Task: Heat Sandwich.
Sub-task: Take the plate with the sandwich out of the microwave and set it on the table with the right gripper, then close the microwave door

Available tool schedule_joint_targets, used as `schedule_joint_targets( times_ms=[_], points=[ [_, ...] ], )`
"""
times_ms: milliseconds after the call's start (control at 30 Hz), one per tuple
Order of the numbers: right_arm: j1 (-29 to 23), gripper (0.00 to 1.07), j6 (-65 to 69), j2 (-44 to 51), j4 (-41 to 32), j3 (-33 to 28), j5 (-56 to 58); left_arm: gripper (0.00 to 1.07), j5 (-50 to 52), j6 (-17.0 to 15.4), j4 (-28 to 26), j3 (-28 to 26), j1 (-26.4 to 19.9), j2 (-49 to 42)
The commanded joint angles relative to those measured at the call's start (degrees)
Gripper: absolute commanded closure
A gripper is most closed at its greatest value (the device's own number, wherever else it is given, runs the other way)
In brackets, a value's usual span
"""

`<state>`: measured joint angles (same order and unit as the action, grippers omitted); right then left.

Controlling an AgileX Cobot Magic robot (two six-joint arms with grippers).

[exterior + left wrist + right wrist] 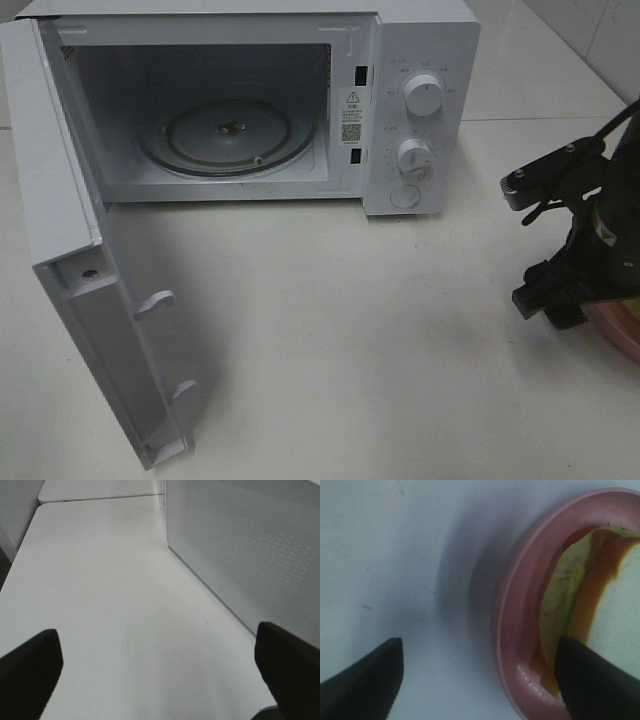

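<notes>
The right gripper [480, 680] straddles the pink plate [512, 625] rim, fingers [365, 680] wide apart, holding nothing. The sandwich [600, 595] lies beyond one finger. Next, I judge, they close on the rim.

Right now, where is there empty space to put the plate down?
The table is bare between the open microwave door and the right hand. The turntable is bare too. It is crowded at the right edge, by the pink plate.

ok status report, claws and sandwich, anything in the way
Right claw open, straddling pink plate rim. Sandwich on plate, ungripped. Left claw open, empty. Microwave door open, path clear.
</notes>
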<state>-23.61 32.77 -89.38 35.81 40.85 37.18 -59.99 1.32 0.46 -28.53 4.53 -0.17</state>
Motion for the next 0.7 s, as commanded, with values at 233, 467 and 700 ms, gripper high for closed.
schedule_joint_targets(
  times_ms=[233, 467, 700],
  points=[
    [0.2, 0.27, -14.8, 12.8, -14.3, 0.1, 5.7, 0.04, 0.6, -0.2, 0.2, 0.3, -0.1, -1.3],
    [0.2, 0.28, -20.2, 21.3, -21.0, 0.1, 8.1, 0.04, 0.6, -0.2, 0.2, 0.3, -0.1, -1.3],
    [0.2, 0.29, -27.8, 31.9, -29.0, 0.1, 12.2, 0.04, 0.6, -0.2, 0.2, 0.3, -0.1, -1.3]
  ],
)
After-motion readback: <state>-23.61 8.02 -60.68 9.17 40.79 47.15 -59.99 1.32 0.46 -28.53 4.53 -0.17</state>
